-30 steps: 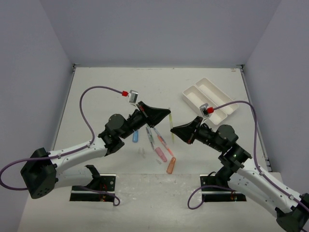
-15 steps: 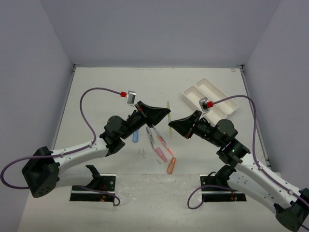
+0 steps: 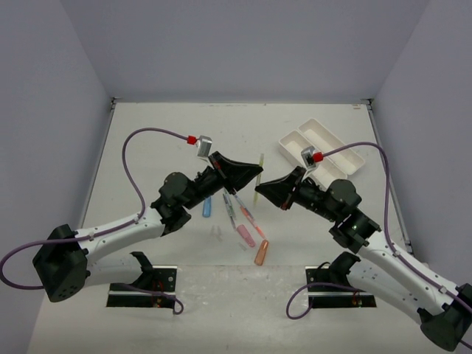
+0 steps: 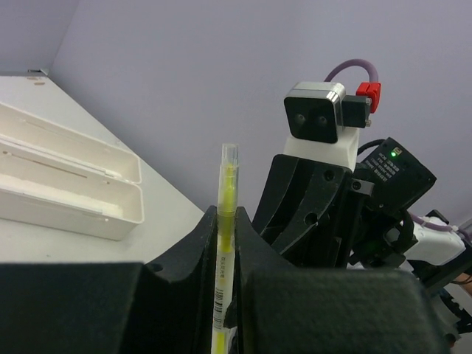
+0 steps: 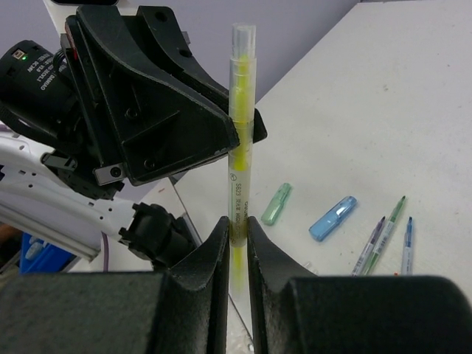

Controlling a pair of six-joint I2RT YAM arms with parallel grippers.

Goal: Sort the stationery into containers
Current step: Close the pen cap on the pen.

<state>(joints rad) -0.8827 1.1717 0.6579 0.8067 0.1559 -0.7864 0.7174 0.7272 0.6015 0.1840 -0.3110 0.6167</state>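
A yellow pen (image 3: 260, 173) is held off the table between both grippers. My left gripper (image 3: 253, 171) is shut on it, and the pen (image 4: 224, 221) stands up between its fingers (image 4: 193, 243). My right gripper (image 3: 259, 193) is slightly open around the same pen (image 5: 241, 118) lower down, fingertips (image 5: 220, 240) facing the left gripper. The white two-compartment tray (image 3: 330, 140) lies at the far right, partly hidden by the right wrist; it also shows in the left wrist view (image 4: 110, 221). It looks empty.
On the table below the grippers lie a blue cap piece (image 3: 207, 208), thin pens (image 3: 240, 208), a pink piece (image 3: 245, 234), an orange piece (image 3: 261, 252) and clear bits (image 3: 217, 233). The right wrist view shows a green piece (image 5: 276, 204), a blue piece (image 5: 333, 218) and pens (image 5: 383, 240).
My right gripper has moved left and up, still at the yellow pen. The pen has shifted slightly farther from the arm bases. The left arm barely moved.
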